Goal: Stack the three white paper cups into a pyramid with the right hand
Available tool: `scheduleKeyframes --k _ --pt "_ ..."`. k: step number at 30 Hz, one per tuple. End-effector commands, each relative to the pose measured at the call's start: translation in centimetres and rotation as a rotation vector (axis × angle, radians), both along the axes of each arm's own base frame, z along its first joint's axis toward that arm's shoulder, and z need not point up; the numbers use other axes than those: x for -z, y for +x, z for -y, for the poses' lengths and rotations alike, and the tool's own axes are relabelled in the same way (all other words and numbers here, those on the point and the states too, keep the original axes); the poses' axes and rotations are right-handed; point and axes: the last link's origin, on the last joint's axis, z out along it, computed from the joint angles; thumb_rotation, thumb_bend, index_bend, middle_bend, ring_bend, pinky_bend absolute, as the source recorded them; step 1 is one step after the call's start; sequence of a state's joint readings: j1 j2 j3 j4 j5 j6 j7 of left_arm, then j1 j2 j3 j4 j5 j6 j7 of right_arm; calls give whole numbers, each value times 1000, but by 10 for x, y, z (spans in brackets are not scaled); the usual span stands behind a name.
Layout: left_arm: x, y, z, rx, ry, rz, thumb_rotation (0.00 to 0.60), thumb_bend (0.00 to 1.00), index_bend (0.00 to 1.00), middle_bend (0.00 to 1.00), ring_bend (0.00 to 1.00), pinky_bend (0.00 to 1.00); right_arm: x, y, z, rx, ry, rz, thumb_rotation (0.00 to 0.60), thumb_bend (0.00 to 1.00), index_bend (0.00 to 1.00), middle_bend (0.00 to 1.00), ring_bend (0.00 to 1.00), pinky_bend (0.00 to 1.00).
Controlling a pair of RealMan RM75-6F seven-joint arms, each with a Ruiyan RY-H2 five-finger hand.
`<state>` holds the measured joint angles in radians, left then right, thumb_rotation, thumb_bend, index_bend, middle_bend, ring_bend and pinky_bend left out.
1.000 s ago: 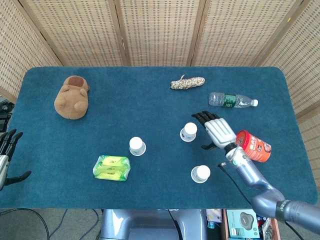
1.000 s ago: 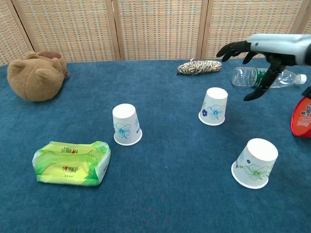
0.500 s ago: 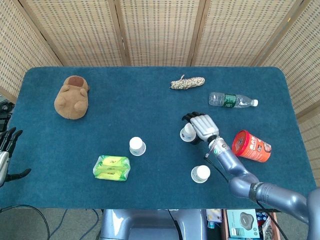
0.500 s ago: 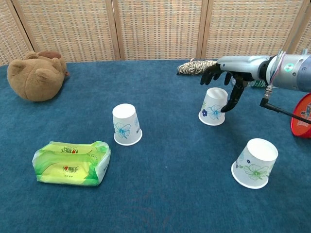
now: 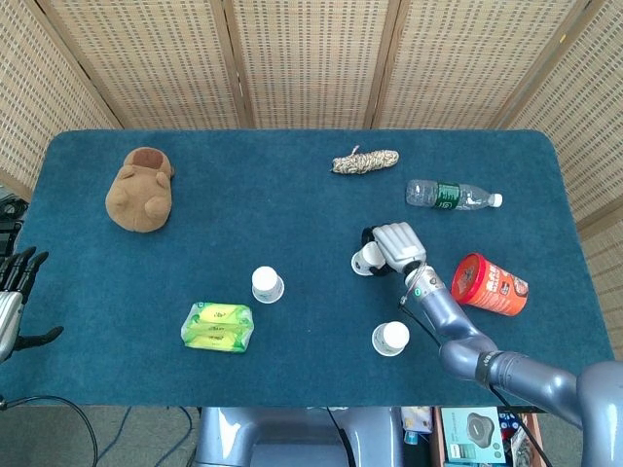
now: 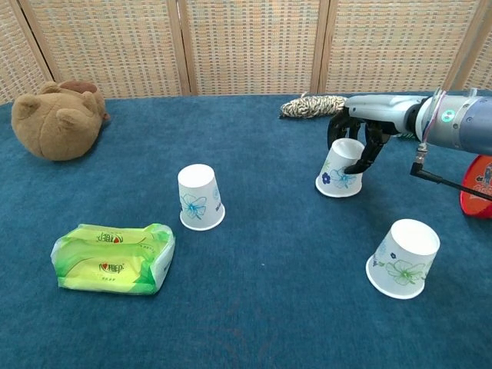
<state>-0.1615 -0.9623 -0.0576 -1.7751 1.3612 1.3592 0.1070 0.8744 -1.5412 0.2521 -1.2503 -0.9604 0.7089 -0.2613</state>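
Three white paper cups with blue flower prints stand upside down on the blue table (image 5: pixel 292 214). The left cup (image 5: pixel 267 284) (image 6: pixel 200 197) and the near cup (image 5: pixel 390 339) (image 6: pixel 403 258) stand free. My right hand (image 5: pixel 394 243) (image 6: pixel 355 138) reaches over the middle cup (image 5: pixel 366 260) (image 6: pixel 340 171) from the right. It grips that cup near its top, with fingers curled over the far side and thumb on the near side. The cup leans slightly. My left hand (image 5: pixel 12 292) hangs off the table's left edge, fingers apart and holding nothing.
A green wipes pack (image 5: pixel 217 327) (image 6: pixel 114 257) lies left of the cups. A brown plush toy (image 5: pixel 141 190) sits far left. A rope bundle (image 5: pixel 365 161), a water bottle (image 5: pixel 453 196) and a red tub (image 5: pixel 492 284) lie behind and right of my right hand.
My right hand has moved left and down from beside the red tub onto the middle cup. Its fingers have closed around the cup, which now leans a little.
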Motion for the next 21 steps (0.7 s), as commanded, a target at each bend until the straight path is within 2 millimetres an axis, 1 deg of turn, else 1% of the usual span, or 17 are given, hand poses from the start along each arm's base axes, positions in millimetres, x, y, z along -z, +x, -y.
scheduleKeyframes --k 1,5,8,11,14,16,18,21 --pt "0 0 0 0 0 2 600 100 0 0 0 0 -5 4 -5 -23 -3 19 600 413 449 510 411 521" --pt "0 1 0 5 -6 4 600 100 0 0 0 0 -20 17 -18 -98 -13 42 600 413 449 509 411 520" --pt "1 3 1 17 -12 8 600 100 0 0 0 0 -36 32 -37 -182 -17 63 600 413 449 509 411 521" --pt "0 5 3 26 -11 11 600 100 0 0 0 0 -45 42 -56 -254 -6 63 600 413 449 509 411 521" --pt "-2 6 6 34 -7 19 600 100 0 0 0 0 -48 49 -78 -327 19 41 600 413 449 510 411 521" --pt "-4 6 8 42 -5 23 600 99 0 0 0 0 -47 51 -94 -363 47 30 600 413 449 510 411 521" --pt "-5 7 9 47 -7 26 600 99 0 0 0 0 -44 53 -105 -386 70 21 600 413 449 510 411 521" --pt "-5 7 10 53 -11 28 600 99 0 0 0 0 -37 58 -116 -424 102 -5 600 413 449 510 411 521"
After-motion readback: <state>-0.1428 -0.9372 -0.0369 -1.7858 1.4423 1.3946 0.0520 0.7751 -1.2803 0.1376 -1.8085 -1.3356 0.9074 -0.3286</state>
